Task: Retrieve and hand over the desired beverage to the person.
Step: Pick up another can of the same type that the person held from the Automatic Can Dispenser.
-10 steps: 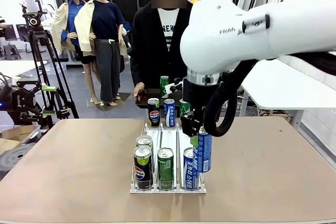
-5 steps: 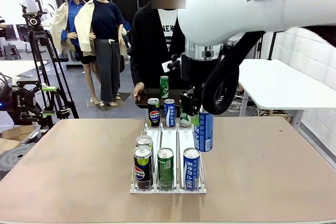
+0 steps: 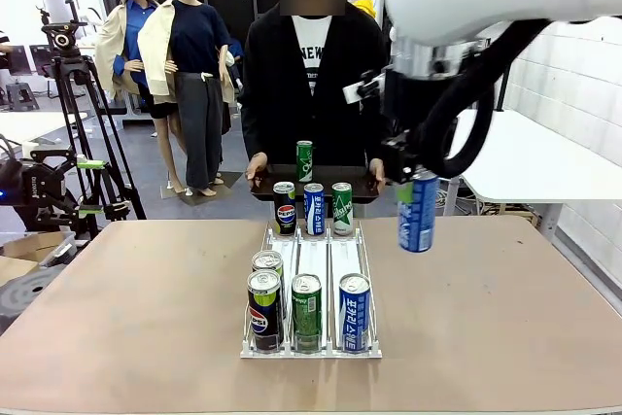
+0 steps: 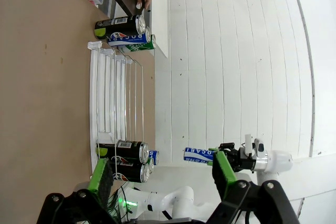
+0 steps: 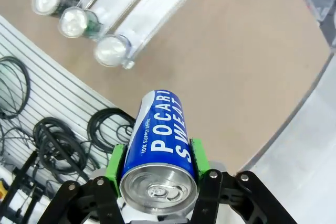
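Pads of the right end effector are clamped on a blue can held above the bench, near the person, while the left end effector is spread.

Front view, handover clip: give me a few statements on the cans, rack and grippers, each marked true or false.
1. The right gripper holds a blue can above the table. True.
2. The held can is a Pepsi. False: its label reads Pocari Sweat.
3. The person holds a dark tray with a green can on it. True.
4. The left gripper grips a can. False: it is open and empty.
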Robot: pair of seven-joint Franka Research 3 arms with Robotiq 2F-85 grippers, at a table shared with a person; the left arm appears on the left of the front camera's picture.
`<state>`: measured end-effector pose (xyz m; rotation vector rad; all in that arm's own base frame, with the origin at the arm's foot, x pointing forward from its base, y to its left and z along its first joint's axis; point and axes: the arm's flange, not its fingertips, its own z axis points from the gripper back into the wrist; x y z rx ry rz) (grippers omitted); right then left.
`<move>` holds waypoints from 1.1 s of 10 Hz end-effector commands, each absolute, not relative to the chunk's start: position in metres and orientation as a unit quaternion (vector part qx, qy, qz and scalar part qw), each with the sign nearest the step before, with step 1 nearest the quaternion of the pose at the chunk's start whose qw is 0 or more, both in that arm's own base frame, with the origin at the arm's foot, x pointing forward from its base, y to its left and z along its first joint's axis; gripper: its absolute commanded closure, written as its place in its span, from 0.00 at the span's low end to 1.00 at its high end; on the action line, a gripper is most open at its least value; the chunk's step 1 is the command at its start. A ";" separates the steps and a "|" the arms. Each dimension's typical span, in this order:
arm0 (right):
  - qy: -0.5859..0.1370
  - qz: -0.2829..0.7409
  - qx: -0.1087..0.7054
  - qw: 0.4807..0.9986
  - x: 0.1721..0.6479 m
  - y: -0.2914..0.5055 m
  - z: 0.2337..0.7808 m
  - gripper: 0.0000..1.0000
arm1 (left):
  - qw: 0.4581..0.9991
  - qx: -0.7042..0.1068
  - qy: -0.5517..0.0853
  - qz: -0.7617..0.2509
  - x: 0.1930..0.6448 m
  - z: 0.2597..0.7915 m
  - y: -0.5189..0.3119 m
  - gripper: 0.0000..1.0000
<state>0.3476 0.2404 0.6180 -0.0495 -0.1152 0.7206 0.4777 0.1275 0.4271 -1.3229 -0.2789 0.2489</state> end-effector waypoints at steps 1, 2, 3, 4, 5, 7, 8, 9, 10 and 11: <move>-0.079 0.353 -0.038 0.932 0.344 0.197 0.615 1.00 | 0.771 -0.614 -0.127 0.112 0.477 0.429 0.127 0.00; -0.076 0.349 -0.037 0.933 0.350 0.177 0.615 1.00 | 0.771 -0.614 -0.127 0.112 0.477 0.429 0.127 0.00; -0.077 0.351 -0.033 0.933 0.355 0.156 0.613 1.00 | 0.771 -0.614 -0.127 0.112 0.477 0.429 0.127 0.00; -0.080 0.354 -0.028 0.931 0.361 0.136 0.611 1.00 | 0.771 -0.614 -0.127 0.112 0.477 0.429 0.127 0.00; -0.079 0.357 -0.023 0.930 0.372 0.118 0.605 1.00 | 0.771 -0.614 -0.127 0.112 0.477 0.429 0.127 0.00; -0.083 0.352 -0.002 0.932 0.387 0.086 0.601 1.00 | 0.771 -0.614 -0.127 0.112 0.477 0.429 0.127 0.00; -0.087 0.351 0.005 0.932 0.386 0.075 0.603 1.00 | 0.771 -0.614 -0.127 0.112 0.477 0.429 0.127 0.00; -0.086 0.352 0.007 0.932 0.384 0.069 0.602 1.00 | 0.771 -0.614 -0.127 0.112 0.477 0.429 0.127 0.00; -0.079 0.355 0.010 0.931 0.382 0.069 0.600 1.00 | 0.771 -0.614 -0.127 0.112 0.477 0.429 0.127 0.00; -0.074 0.343 -0.001 0.937 0.389 0.070 0.602 1.00 | 0.771 -0.614 -0.127 0.112 0.477 0.429 0.127 0.00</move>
